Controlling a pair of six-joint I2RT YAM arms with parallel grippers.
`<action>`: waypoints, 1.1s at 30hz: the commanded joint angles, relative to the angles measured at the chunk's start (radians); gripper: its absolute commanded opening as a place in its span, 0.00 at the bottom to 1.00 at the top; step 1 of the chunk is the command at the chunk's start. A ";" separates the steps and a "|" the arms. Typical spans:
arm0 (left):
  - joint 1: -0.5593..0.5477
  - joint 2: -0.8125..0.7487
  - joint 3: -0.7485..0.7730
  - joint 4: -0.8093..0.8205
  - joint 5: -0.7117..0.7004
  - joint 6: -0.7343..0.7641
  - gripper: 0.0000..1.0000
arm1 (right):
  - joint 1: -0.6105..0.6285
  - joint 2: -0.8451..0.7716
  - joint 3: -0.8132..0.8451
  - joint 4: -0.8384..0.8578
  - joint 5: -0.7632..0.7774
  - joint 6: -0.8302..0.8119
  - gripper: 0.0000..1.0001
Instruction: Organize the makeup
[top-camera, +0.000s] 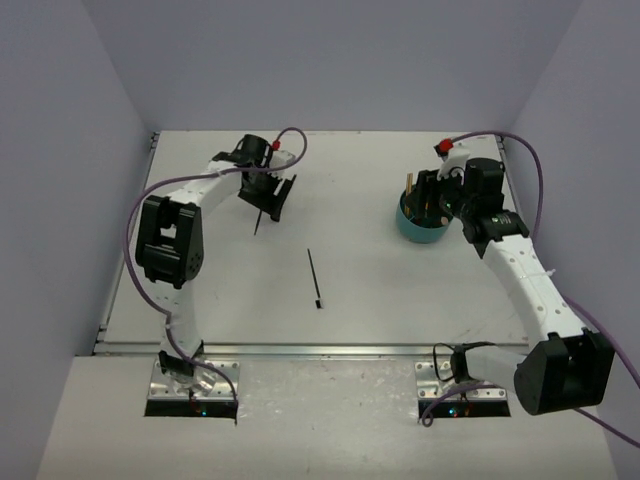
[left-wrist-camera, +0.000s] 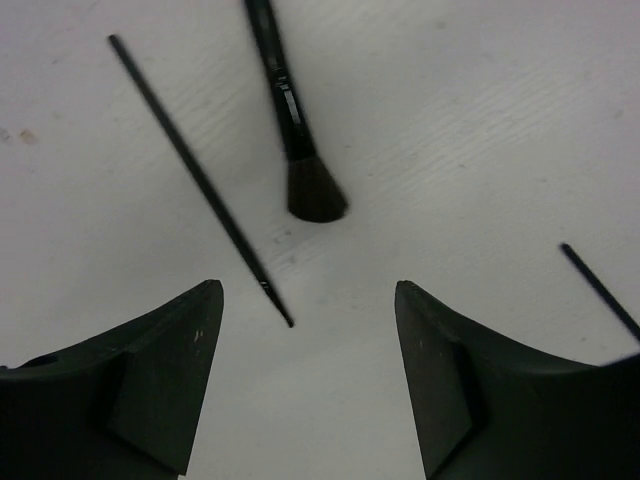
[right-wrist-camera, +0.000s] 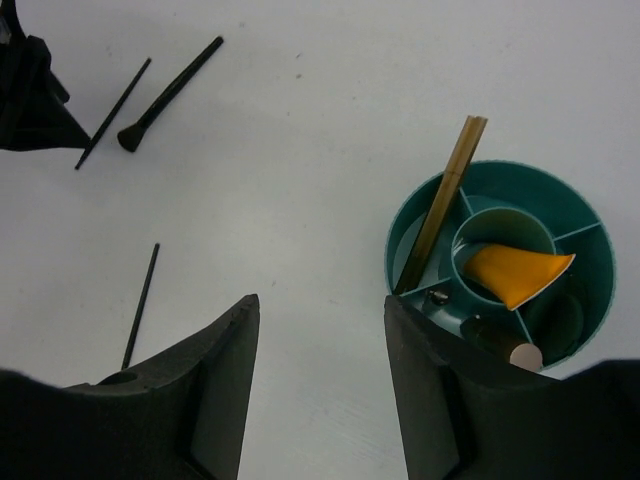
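Three black brushes (right-wrist-camera: 170, 93) on table (top-camera: 400, 290); one orange wedge (right-wrist-camera: 515, 273) in container (right-wrist-camera: 500, 172)

The setting reads as a robotics laboratory test cell. A white table (top-camera: 380, 300) is enclosed by plain pale partition walls (top-camera: 330, 60) at 9, 12 and 3 o'clock. Two white-and-black robot arms, the left arm (top-camera: 170, 240) and the right arm (top-camera: 530, 290), are bolted to metal base plates (top-camera: 215, 378) at the table's 6 o'clock edge. Purple cables (top-camera: 540, 185) are routed along both arms.
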 joint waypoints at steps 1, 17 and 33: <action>-0.099 -0.079 -0.013 0.075 -0.039 0.073 0.68 | 0.049 -0.008 0.003 -0.045 0.001 -0.049 0.53; -0.096 0.239 0.261 0.002 -0.090 -0.042 0.64 | 0.093 -0.029 -0.032 -0.075 0.008 -0.037 0.53; -0.096 0.307 0.210 0.022 -0.104 -0.043 0.06 | 0.121 -0.019 -0.012 -0.093 -0.006 -0.077 0.53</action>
